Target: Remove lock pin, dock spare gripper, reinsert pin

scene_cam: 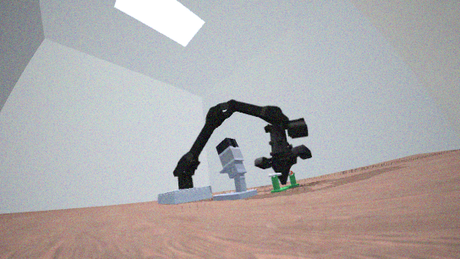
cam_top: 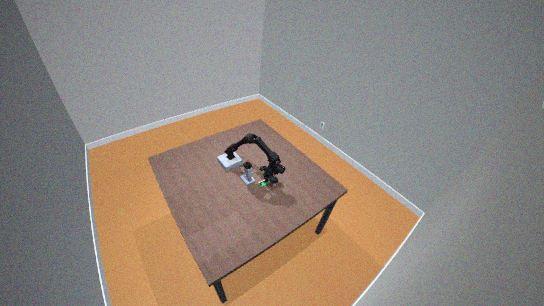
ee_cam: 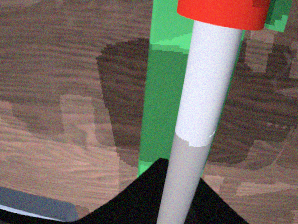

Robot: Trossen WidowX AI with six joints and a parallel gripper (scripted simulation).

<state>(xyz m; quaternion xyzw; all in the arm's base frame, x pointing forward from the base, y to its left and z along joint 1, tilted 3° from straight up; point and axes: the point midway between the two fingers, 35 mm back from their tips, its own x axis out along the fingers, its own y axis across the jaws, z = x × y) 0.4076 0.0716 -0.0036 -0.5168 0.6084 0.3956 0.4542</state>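
Brown wooden table (cam_top: pixel 200 200) (scene_cam: pixel 127 230) (ee_cam: pixel 40 30): my black gripper (cam_top: pixel 270 181) (scene_cam: pixel 284 181) (ee_cam: pixel 169 168) grips the white, red-headed pin (scene_cam: pixel 275 174) (ee_cam: pixel 207 85) above its green stand (cam_top: pixel 264 184) (scene_cam: pixel 276 184) (ee_cam: pixel 162 100).

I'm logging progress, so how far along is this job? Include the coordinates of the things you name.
Looks done: the lock pin (cam_top: pixel 262 181) (scene_cam: pixel 275 174) (ee_cam: pixel 207 75) is out of the mount (cam_top: pixel 247 179) (scene_cam: pixel 240 183), where a black-topped piece (cam_top: pixel 247 165) (scene_cam: pixel 228 146), probably the spare gripper, sits. In hand: the arm's gripper (cam_top: pixel 268 181) (scene_cam: pixel 283 182) (ee_cam: pixel 169 168) is shut on the pin at the green holder (cam_top: pixel 264 184) (scene_cam: pixel 285 188) (ee_cam: pixel 162 100). Left: push it through, release, withdraw.
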